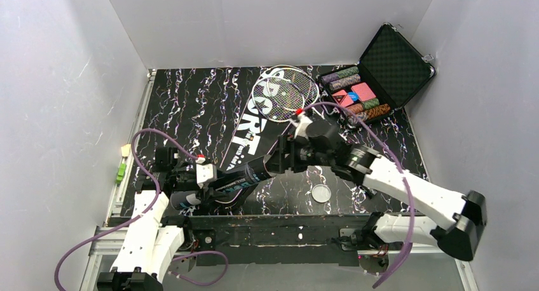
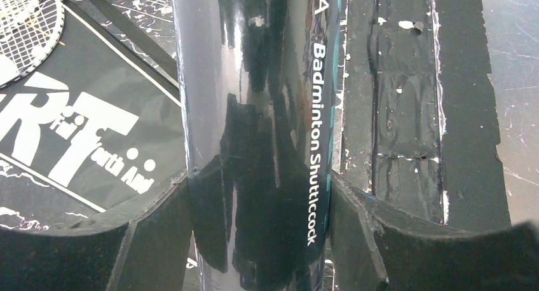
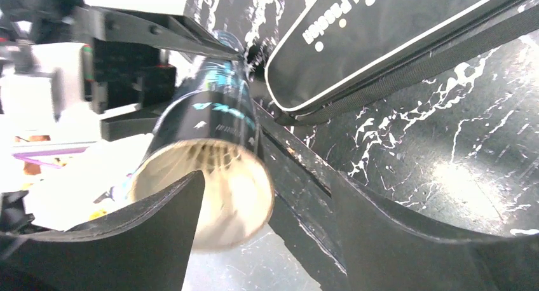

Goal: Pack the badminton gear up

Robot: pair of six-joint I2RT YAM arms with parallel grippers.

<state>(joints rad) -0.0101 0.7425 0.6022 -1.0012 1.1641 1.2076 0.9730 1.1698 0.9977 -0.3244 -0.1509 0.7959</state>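
The long black teal-printed tube (image 1: 232, 180) lies low over the table's near side, and my left gripper (image 1: 213, 180) is shut on it. In the left wrist view the tube (image 2: 254, 113) fills the gap between both fingers (image 2: 159, 240). My right gripper (image 1: 279, 159) is open at the tube's open end (image 3: 210, 183). One fingertip crosses in front of the mouth, the other stands apart. White shuttlecock feathers (image 3: 213, 154) show inside. The black "SPORT" bag (image 1: 254, 129) lies behind, with two rackets (image 1: 286, 91) on its far end.
An open black case of poker chips (image 1: 375, 81) stands at the back right. A round pale lid (image 1: 321, 193) lies on the table near the front, right of the tube. White walls close in the table on three sides.
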